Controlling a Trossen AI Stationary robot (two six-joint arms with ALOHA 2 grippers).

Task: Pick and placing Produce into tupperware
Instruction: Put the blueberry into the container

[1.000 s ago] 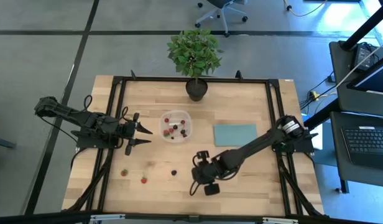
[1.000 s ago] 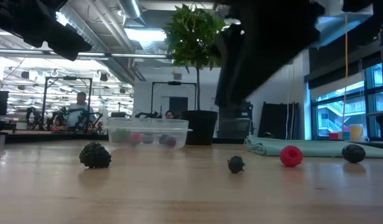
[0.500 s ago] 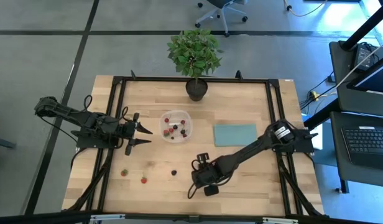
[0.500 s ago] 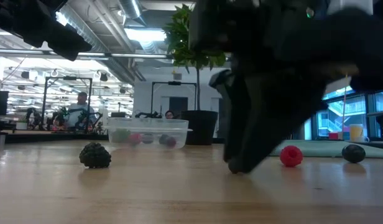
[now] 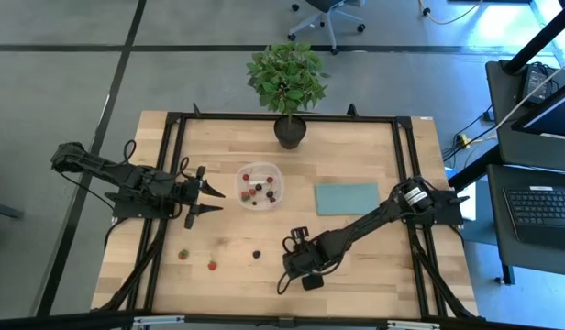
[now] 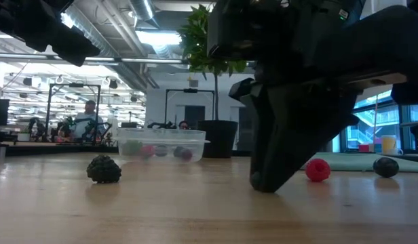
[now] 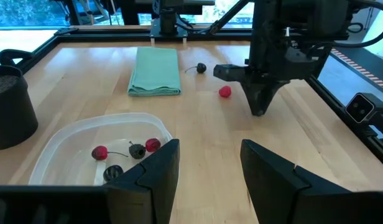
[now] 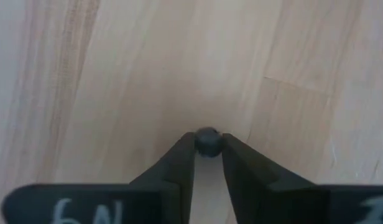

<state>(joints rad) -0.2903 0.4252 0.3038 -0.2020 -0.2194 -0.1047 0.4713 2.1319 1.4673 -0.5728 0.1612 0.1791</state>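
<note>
My right gripper (image 5: 298, 271) stands near the table's near edge, pointing down, its fingertips (image 6: 263, 181) at the wood and shut on a small dark berry (image 8: 207, 140). A blackberry (image 6: 104, 169) lies on the table to its left. A red berry (image 6: 317, 169) and another dark berry (image 6: 386, 167) lie to its right. Two more red berries (image 5: 211, 265) lie farther left. The clear tupperware (image 5: 261, 185) sits mid-table with several red and dark berries inside. My left gripper (image 5: 216, 200) hovers open just left of the tupperware (image 7: 104, 146). My right gripper pinches the small dark berry (image 8: 207, 140) between the free ends of its two fingers (image 8: 185, 155), coming from above and pointing down. The berry sits at table level; in the low view the fingers hide it.
A potted plant (image 5: 287, 82) stands at the far edge behind the tupperware. A folded teal cloth (image 5: 347, 197) lies right of the tupperware. A black frame (image 5: 172, 183) runs around the table. Bare wood lies between the tupperware and the loose berries.
My right gripper has come down toward the table and shifted slightly left, settling over the small dark berry, which the low view showed clear a second ago and now shows covered. The other berries and the tupperware have stayed put.
</note>
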